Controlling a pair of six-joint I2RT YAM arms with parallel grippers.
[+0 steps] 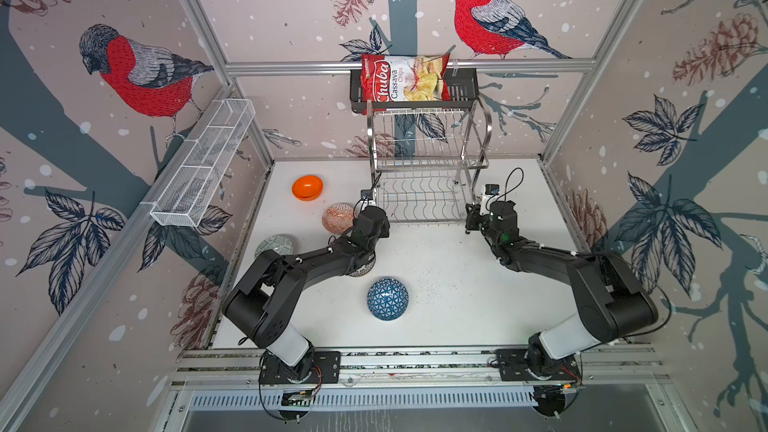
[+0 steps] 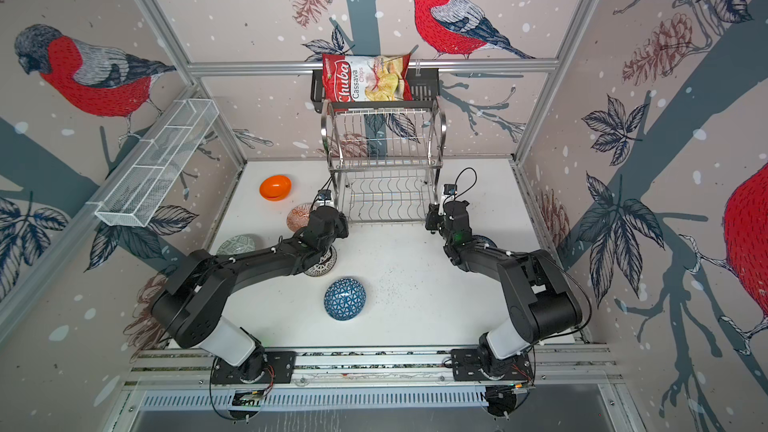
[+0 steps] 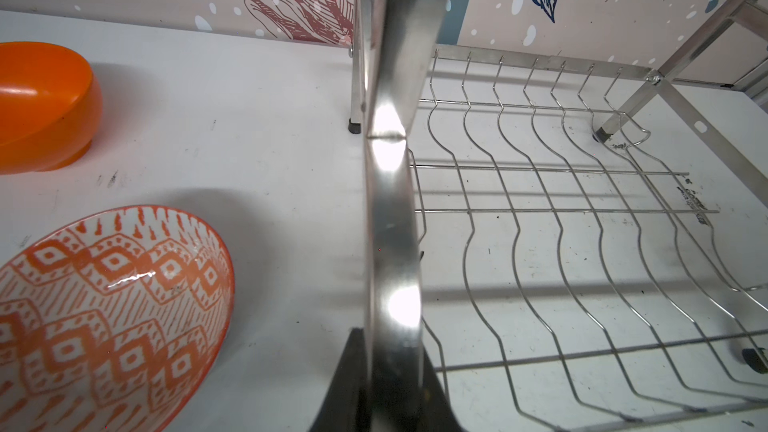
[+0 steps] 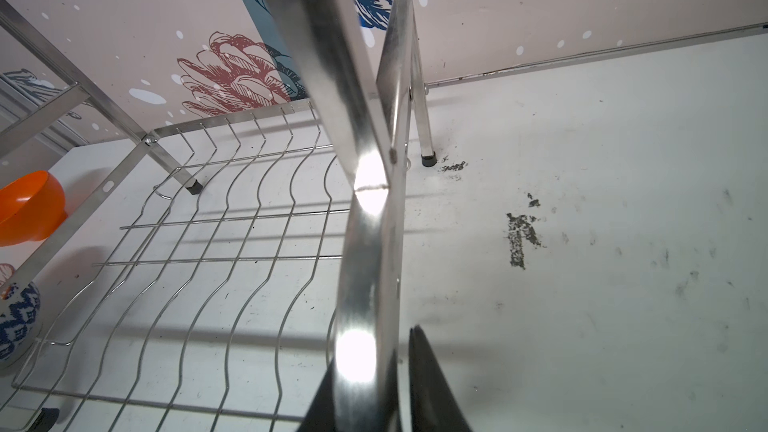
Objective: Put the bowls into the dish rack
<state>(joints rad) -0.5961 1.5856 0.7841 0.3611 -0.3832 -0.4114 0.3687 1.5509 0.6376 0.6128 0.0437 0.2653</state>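
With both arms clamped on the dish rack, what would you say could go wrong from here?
The red-white bowl sits close beside the dish rack frame that the left gripper clamps in its jaws; shifting the rack sideways might knock it. If the right gripper, also clamped on the frame, moves out of step, the tall rack may twist or tip.

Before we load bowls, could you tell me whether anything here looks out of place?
Yes. The blue triangle-patterned bowl appears to lie upside down. Both the left gripper and the right gripper are closed on end frames of the dish rack, not on a bowl. The rack holds none.
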